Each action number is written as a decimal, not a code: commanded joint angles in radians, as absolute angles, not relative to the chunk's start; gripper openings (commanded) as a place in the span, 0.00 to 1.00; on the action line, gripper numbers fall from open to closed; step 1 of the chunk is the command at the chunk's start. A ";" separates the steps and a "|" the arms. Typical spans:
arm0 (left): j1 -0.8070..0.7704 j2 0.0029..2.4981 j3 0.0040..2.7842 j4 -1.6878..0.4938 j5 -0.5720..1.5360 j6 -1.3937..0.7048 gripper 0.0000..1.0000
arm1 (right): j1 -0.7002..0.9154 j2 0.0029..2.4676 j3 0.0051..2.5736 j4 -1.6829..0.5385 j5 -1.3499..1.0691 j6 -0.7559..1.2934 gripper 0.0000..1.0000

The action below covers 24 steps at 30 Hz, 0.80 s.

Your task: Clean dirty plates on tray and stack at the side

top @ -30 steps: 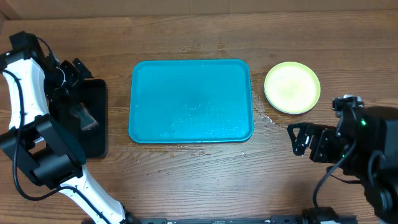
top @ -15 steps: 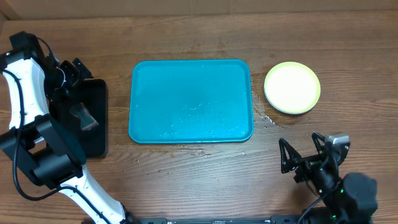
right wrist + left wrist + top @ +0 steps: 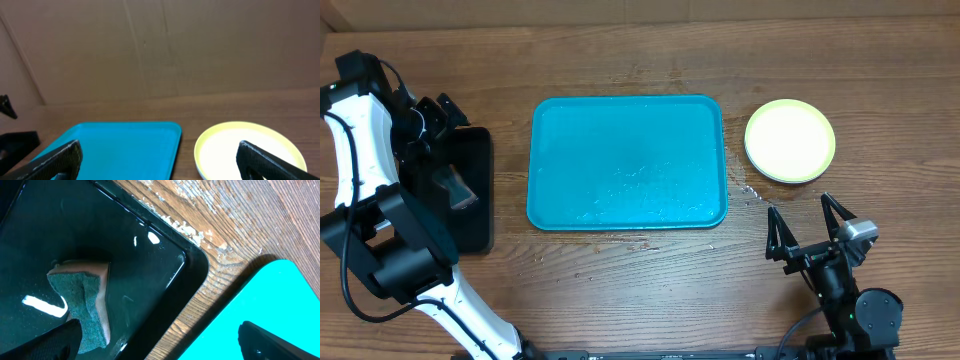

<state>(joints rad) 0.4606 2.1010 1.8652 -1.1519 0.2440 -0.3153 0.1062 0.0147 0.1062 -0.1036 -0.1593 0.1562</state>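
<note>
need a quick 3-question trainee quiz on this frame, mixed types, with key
1. True or false: a plate lies on the blue tray.
2. Where is the sponge? A) on the blue tray B) in the black tray C) in the right gripper
3. Fill in: the left gripper and the right gripper both stand ____.
Key: 1 false, the plate sits on the table beside the blue tray; 2 B; 3 open.
</note>
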 commanded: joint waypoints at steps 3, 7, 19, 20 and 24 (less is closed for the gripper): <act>0.464 2.093 1.883 -1.151 0.252 -0.318 1.00 | 0.112 0.003 0.030 0.002 -0.087 0.155 1.00; 0.464 2.093 1.883 -1.151 0.252 -0.318 1.00 | 0.112 0.003 0.008 0.010 -0.048 0.154 1.00; 0.464 2.093 1.883 -1.151 0.252 -0.318 1.00 | 0.108 0.003 0.008 -0.084 -0.001 0.123 1.00; 0.464 2.093 1.883 -1.151 0.252 -0.318 1.00 | 0.108 0.003 0.008 -0.084 -0.001 0.123 1.00; 0.464 2.093 1.883 -1.151 0.252 -0.318 1.00 | 0.108 0.003 0.008 -0.084 -0.001 0.123 1.00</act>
